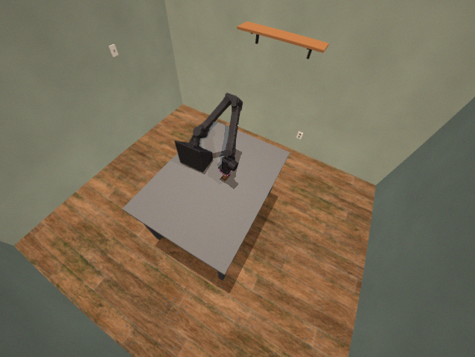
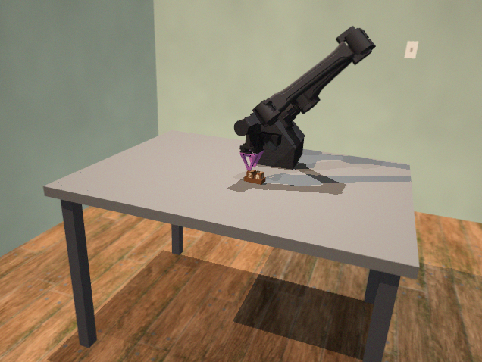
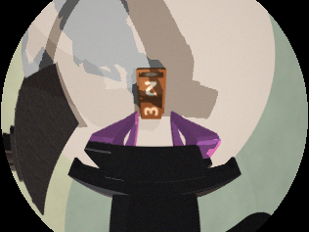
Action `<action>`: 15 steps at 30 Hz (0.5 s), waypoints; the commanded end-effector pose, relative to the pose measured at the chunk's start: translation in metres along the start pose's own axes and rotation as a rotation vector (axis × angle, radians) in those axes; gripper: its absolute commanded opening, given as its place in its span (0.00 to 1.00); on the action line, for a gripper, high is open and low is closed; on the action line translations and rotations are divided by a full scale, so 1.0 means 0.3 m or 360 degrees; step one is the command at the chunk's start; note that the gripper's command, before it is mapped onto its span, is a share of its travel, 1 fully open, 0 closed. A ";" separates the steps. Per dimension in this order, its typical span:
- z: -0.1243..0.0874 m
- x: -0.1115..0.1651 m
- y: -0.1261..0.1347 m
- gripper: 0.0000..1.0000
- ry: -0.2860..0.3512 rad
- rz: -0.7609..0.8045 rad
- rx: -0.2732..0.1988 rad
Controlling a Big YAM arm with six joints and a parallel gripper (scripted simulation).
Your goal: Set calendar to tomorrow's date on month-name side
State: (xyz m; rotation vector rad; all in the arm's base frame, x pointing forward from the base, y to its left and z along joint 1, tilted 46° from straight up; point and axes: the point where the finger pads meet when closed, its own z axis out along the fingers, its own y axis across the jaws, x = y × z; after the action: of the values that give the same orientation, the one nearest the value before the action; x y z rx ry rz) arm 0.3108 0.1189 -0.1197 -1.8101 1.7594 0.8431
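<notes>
The calendar is a small brown tray holding two wooden cubes side by side on the grey table. In the exterior view the left cube shows a 2 and the right cube shows an 8. In the wrist view the calendar runs away from me, and its top faces show a sideways 2 and a 3. My gripper points down right over the left cube, its purple fingers partly open on either side of the near end of the calendar. I cannot see them pressing on a cube. From the top view the calendar is tiny, under the gripper.
The arm's black base stands on the table just behind and to the right of the calendar. The table edges are far from the calendar on all sides. An orange wall shelf hangs high on the back wall.
</notes>
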 end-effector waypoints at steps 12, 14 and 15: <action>0.013 -0.006 0.017 0.45 -0.0006 0.0005 -0.0013; 0.011 -0.006 0.016 0.45 -0.0006 0.0002 -0.0009; 0.010 -0.007 0.015 0.45 -0.0006 -0.0002 -0.0005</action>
State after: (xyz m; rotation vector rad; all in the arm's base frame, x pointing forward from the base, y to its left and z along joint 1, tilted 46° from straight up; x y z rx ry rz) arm 0.3108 0.1189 -0.1197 -1.8101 1.7594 0.8431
